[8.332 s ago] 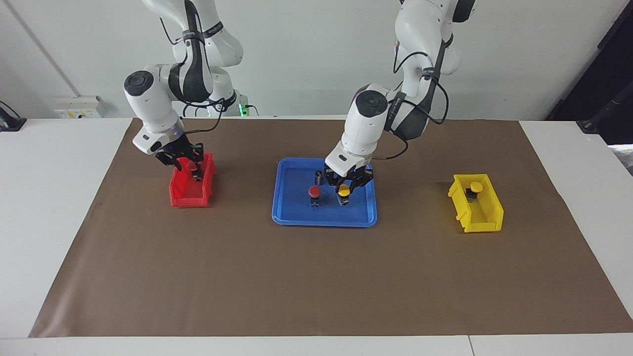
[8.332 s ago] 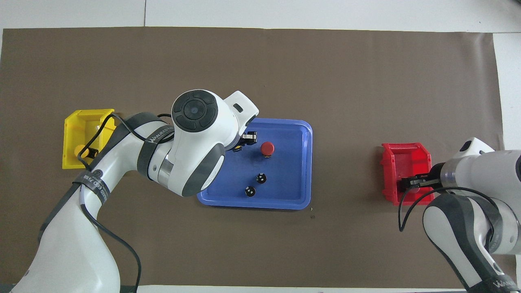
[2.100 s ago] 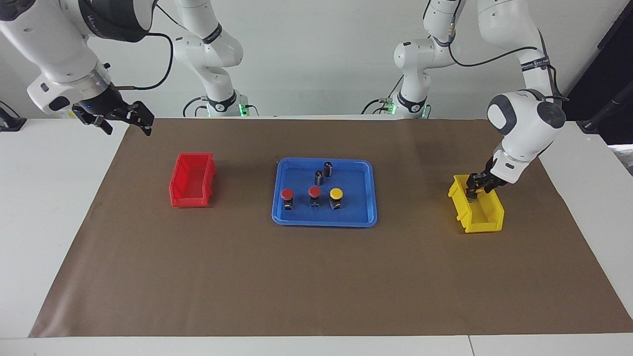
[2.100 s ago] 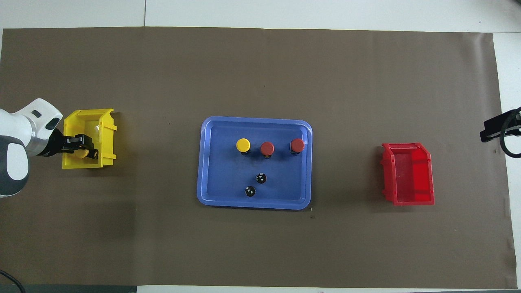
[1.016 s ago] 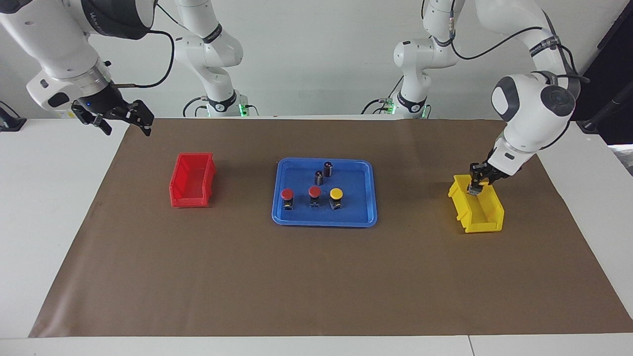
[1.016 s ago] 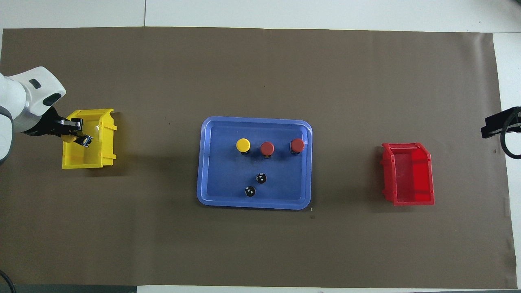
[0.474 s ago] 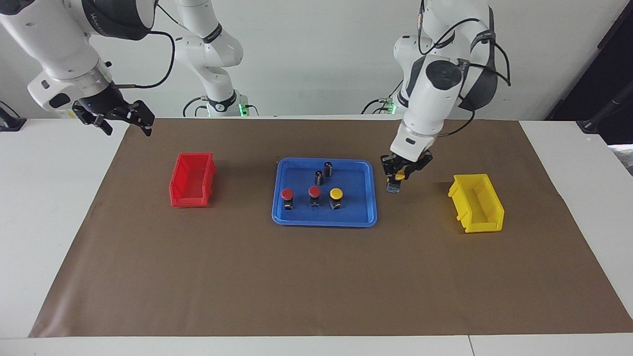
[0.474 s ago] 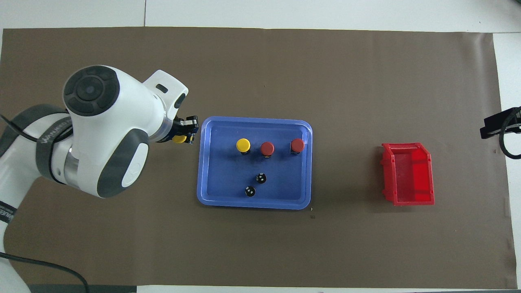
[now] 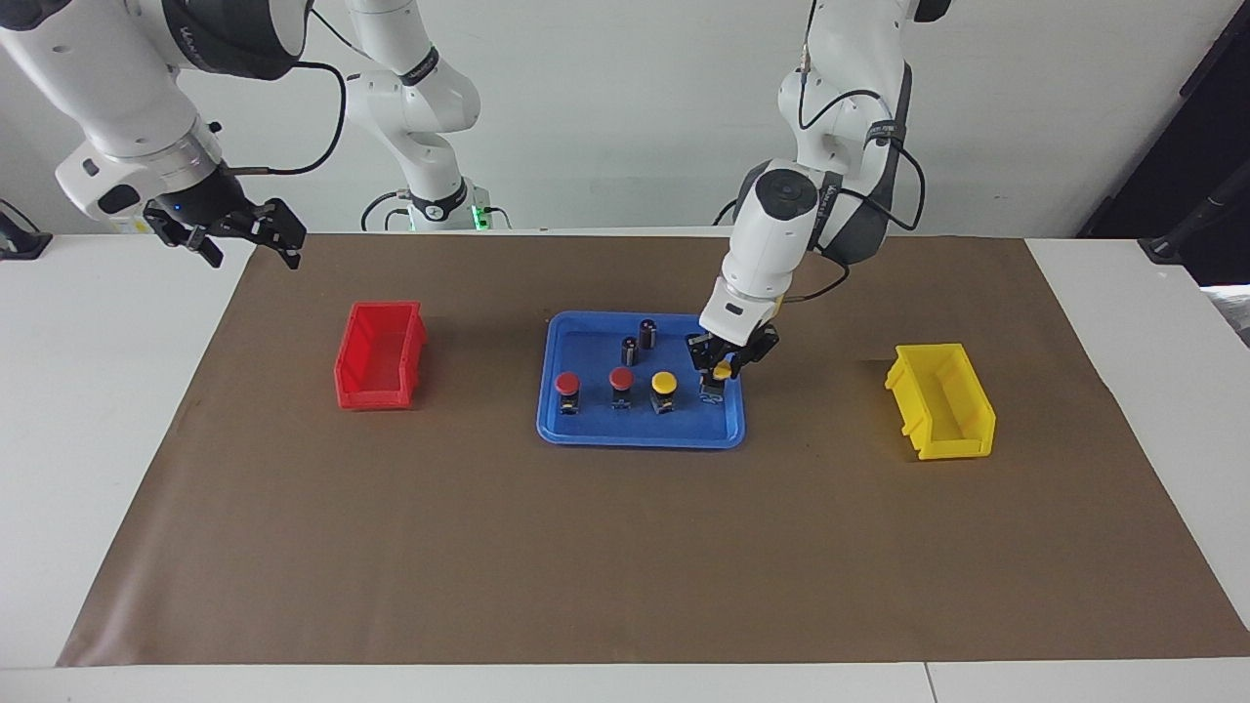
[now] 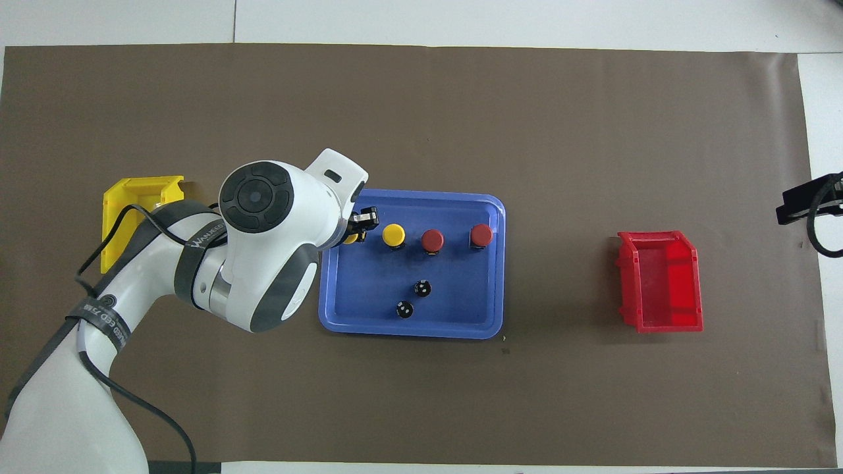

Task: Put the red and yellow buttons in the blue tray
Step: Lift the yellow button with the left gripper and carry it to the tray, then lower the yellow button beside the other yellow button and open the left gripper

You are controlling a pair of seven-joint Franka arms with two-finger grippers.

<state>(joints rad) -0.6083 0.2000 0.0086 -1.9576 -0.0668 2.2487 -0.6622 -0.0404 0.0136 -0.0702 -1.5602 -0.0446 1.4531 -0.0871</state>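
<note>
Left gripper [image 9: 720,372] clamped on last yellow button [image 9: 722,370], seemingly just above blue tray [image 9: 640,436] floor beside three placed buttons [image 9: 613,378]; next lower, release upright; right gripper [image 9: 244,237] waits open.

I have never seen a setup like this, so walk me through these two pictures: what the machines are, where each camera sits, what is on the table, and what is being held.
Two white robot arms work at a table. One picture faces them from across it; the other looks down from above their end.

On the brown mat: a blue tray holding two red buttons, a yellow button and two dark cylinders, flanked by a red bin and a yellow bin.

The left gripper, shut, holds a second yellow button over the tray. The right gripper waits open, raised off to the side.
</note>
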